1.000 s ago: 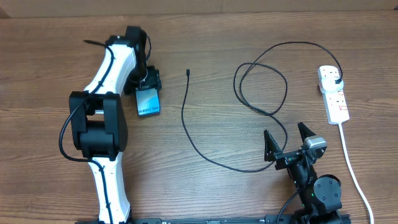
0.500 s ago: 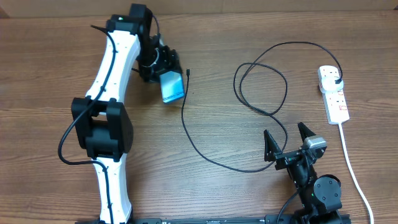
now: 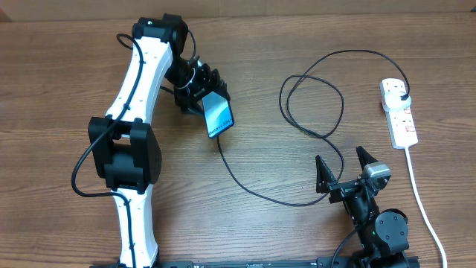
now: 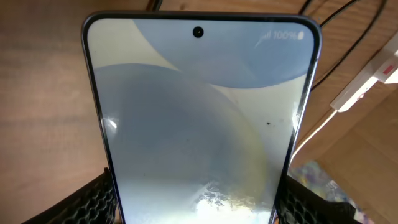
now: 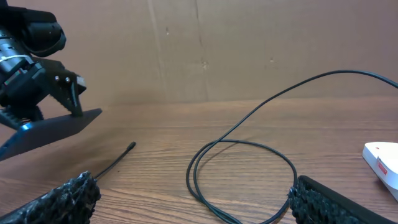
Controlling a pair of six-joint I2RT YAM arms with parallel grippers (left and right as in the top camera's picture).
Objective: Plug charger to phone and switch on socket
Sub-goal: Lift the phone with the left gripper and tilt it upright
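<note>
My left gripper (image 3: 199, 95) is shut on the phone (image 3: 218, 115) and holds it tilted above the table; its light blue screen fills the left wrist view (image 4: 199, 118). The charger (image 3: 312, 97), a thin black cable, loops across the table; the phone hides its connector tip from above, but the tip shows in the right wrist view (image 5: 130, 147). Its black plug (image 3: 402, 96) sits in the socket (image 3: 399, 113), a white power strip at the far right. My right gripper (image 3: 344, 171) is open and empty near the front edge, with the cable loop (image 5: 242, 177) ahead of it.
The socket's thick white cord (image 3: 424, 208) runs down the right side to the front edge. A brown cardboard wall (image 5: 249, 50) stands behind the table. The left arm (image 3: 137, 97) stretches over the left half of the table.
My left gripper has carried the phone to the right, from left of the cable to above the cable's connector tip, and lifted and tilted it. The right arm has not moved.
</note>
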